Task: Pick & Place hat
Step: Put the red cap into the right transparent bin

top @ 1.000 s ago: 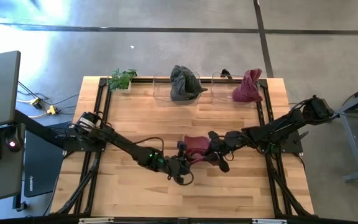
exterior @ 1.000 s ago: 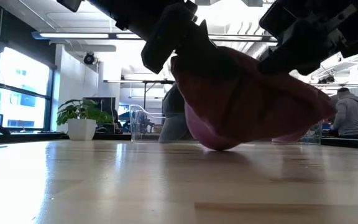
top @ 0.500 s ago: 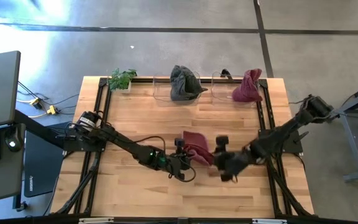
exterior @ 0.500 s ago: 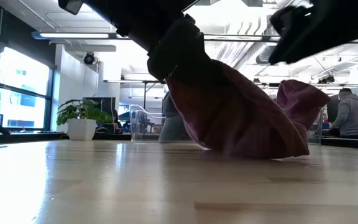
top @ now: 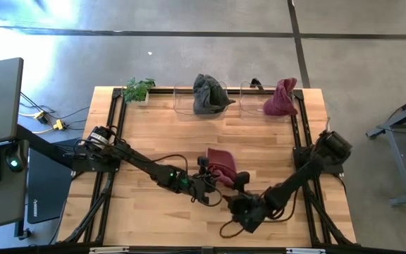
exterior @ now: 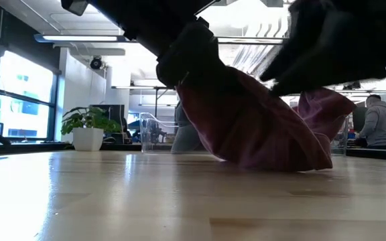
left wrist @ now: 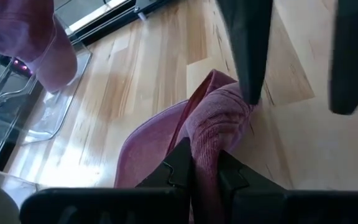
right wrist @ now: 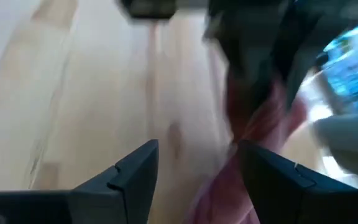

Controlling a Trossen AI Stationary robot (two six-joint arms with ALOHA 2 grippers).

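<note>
The maroon knit hat (top: 221,166) lies crumpled at the table's middle, its underside (exterior: 283,163) resting on the wood. My left gripper (top: 206,183) sits at the hat's left near side, shut on it; in the left wrist view the hat (left wrist: 160,140) spreads out ahead of the gripper (left wrist: 205,177). My right gripper (top: 240,209) is open and hovers nearer the near edge, just right of the hat, touching nothing. Its wrist view shows the gripper (right wrist: 197,177) over bare wood, with a blur of maroon cloth (right wrist: 253,130) beyond. My left gripper pinches a bunched fold of the hat's edge (left wrist: 205,148) between its two fingers (left wrist: 178,163). It comes in slanting from above and from the table's left. The gripped end is raised (exterior: 200,87), and the rest of the hat slopes down to the table.
Along the far edge stand two clear bins: one with a grey hat (top: 208,94), one with another maroon hat (top: 280,99). A small potted plant (top: 138,89) sits at the far left corner. Bare wood lies left of and near to the hat. A person (exterior: 378,122) stands in the room behind.
My right gripper has let go of the hat's right side and swung away toward the near edge. The hat, held up between both grippers a second ago, has dropped on its right side onto the table. My left gripper keeps its hold.
</note>
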